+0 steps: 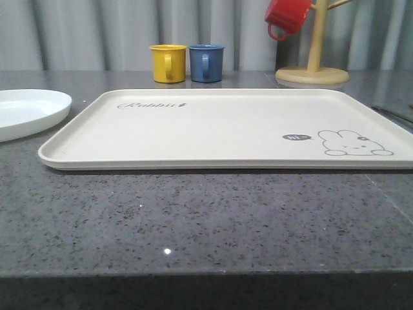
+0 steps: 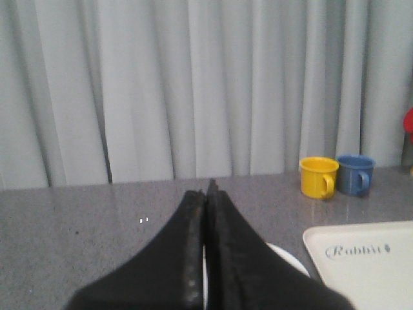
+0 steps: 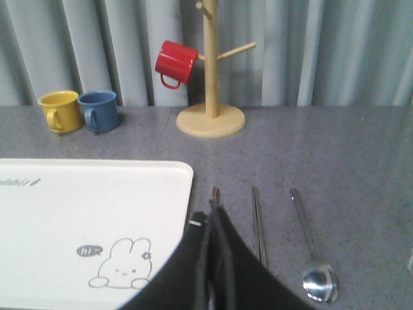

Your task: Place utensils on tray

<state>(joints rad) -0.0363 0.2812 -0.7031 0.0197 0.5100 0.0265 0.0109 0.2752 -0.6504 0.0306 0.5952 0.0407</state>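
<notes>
The cream tray (image 1: 219, 129) with its rabbit drawing lies mid-table and holds nothing. In the right wrist view three silver utensils lie side by side on the grey counter just beyond the tray's (image 3: 84, 213) edge. These are a piece (image 3: 215, 194) whose end pokes out past my fingertips, a slim straight piece (image 3: 258, 223) and a spoon (image 3: 314, 258). My right gripper (image 3: 213, 212) hangs above them, shut, with nothing between its fingers. My left gripper (image 2: 206, 192) is shut too, empty, over the white plate (image 2: 287, 258) beside the tray (image 2: 364, 265). The plate (image 1: 29, 111) sits left of the tray.
A yellow mug (image 1: 168, 62) and a blue mug (image 1: 206, 62) stand behind the tray. A wooden mug tree (image 1: 313, 64) at the back right carries a red mug (image 1: 287, 16). Grey curtains close off the back, and bare grey counter runs along the front.
</notes>
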